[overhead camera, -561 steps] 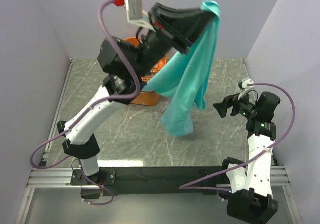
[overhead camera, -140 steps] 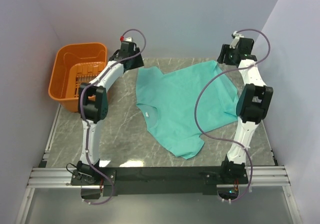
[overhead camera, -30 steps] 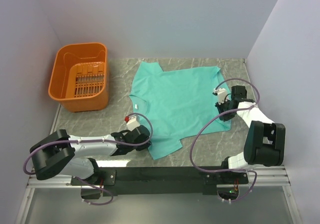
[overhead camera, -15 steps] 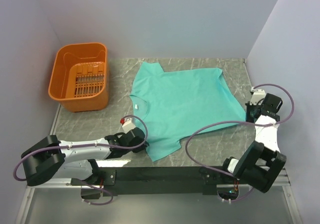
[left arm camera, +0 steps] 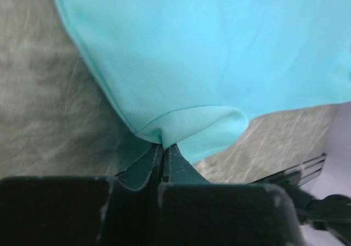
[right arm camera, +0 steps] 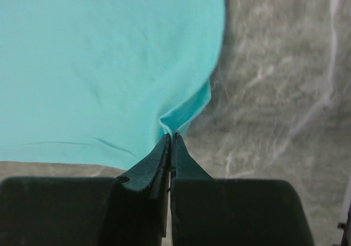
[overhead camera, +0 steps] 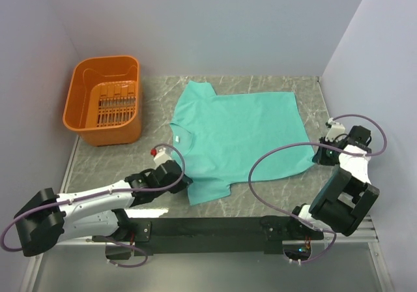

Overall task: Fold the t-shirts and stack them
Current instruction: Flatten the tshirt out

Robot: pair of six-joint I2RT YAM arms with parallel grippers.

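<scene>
Left fingers (left arm camera: 143, 166) are pressed together, pinching a fold at the near sleeve edge of the teal t-shirt (overhead camera: 241, 132). It lies spread flat on the marble worktop (overhead camera: 98, 158), right of the orange basket (overhead camera: 107, 59). Right fingers (right arm camera: 185, 166) pinch its near right corner.

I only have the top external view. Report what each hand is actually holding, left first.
Observer: Left wrist view: the left hand is shut on a small doubled-over fold of the teal t-shirt.
Operator: Now the right.
Observer: Right wrist view: the right hand is shut on the cloth's edge, which peaks into a little tent at its tips.
Operator: Anything else caught there?
Observer: No; only marbled tabletop shows beside that pinch.
</scene>
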